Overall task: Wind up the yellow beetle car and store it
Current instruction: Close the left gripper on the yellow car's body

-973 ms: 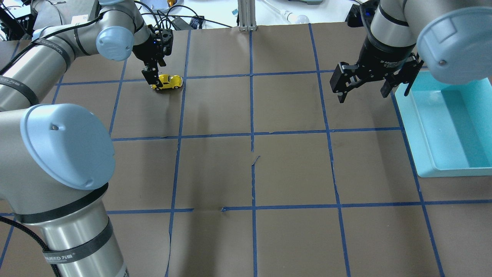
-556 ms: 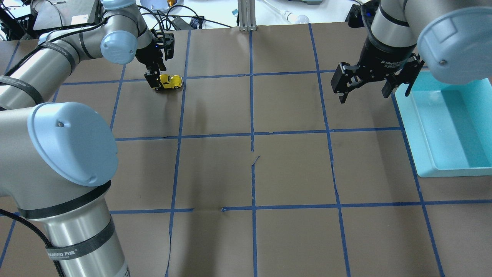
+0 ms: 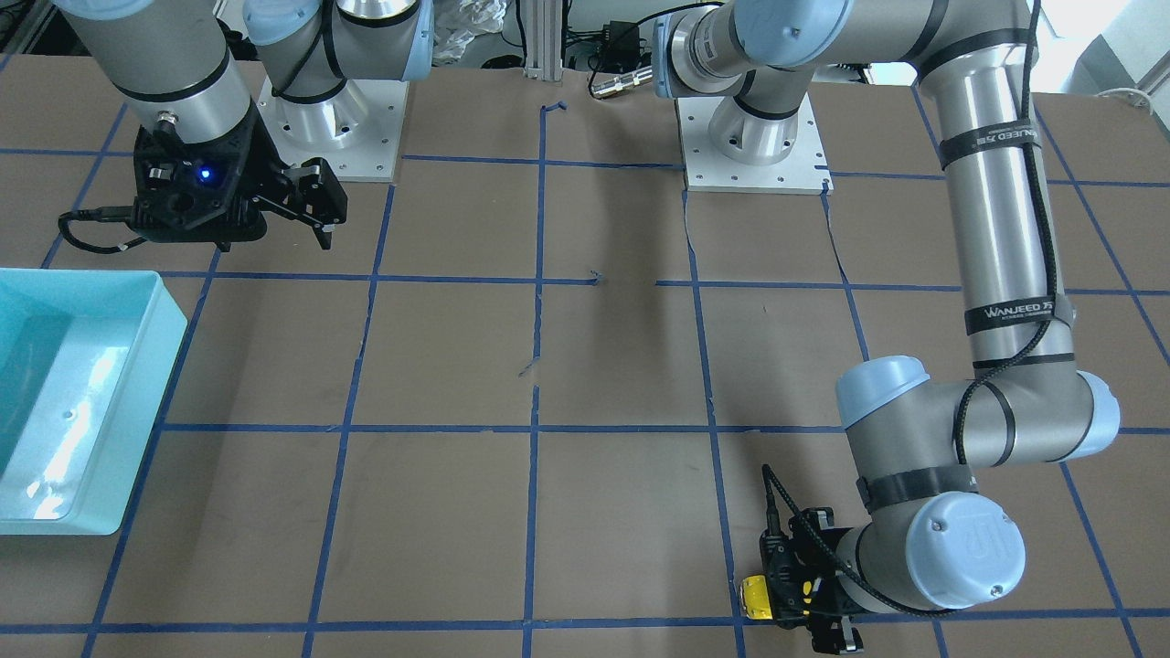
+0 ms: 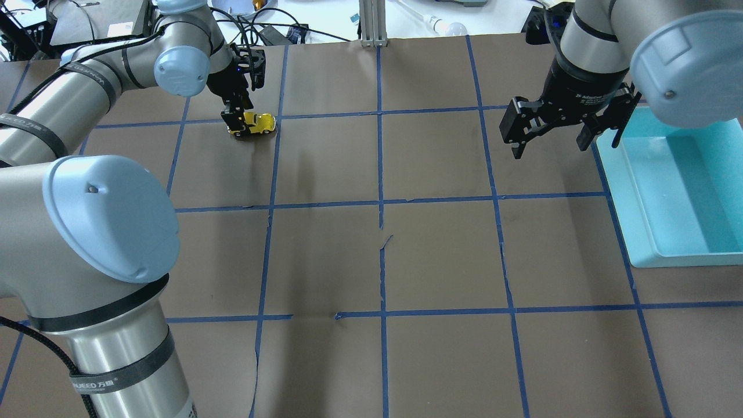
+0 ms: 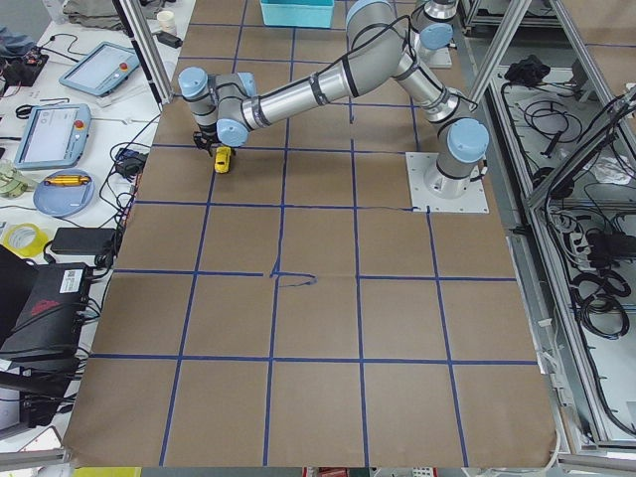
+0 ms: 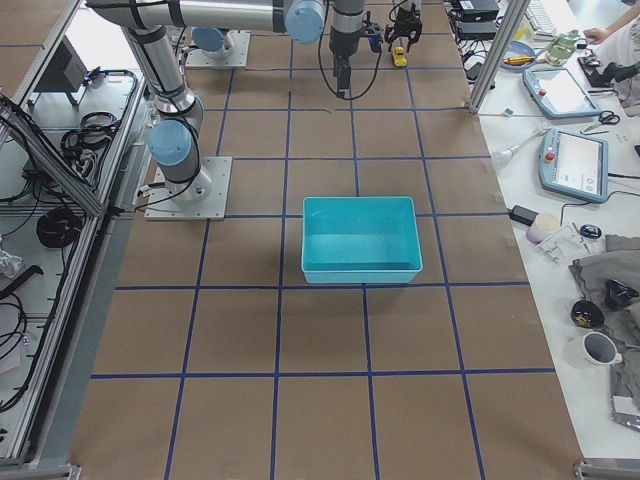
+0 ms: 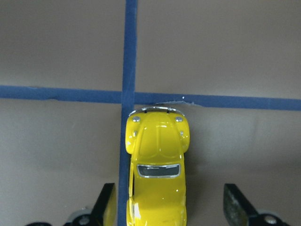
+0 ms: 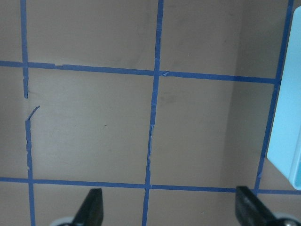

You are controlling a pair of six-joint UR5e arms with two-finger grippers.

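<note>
Left gripper (image 7: 170, 209) straddles the rear of the yellow beetle car (image 7: 159, 155) with its jaws spread. One finger (image 7: 109, 207) sits just beside the car's flank and the other finger (image 7: 235, 207) stands off with bare table between, so nothing is pinched. The car stands on its wheels in the far left part of the table (image 4: 441, 255), its nose at a crossing of blue tape lines (image 7: 127, 47) and one side over a line. Brown paper covers the table, ruled into squares by the tape, which is torn in places near the middle. Past the far edge are cables and an aluminium post (image 4: 371, 23), and a teach pendant (image 5: 50, 134) lies on a side bench. A turquoise bin (image 4: 630, 197) sits at the table's right side, well apart from the car, its floor in plain view. Right gripper (image 8: 170, 207) hangs above the table just beside the bin, jaws wide, holding nothing
</note>
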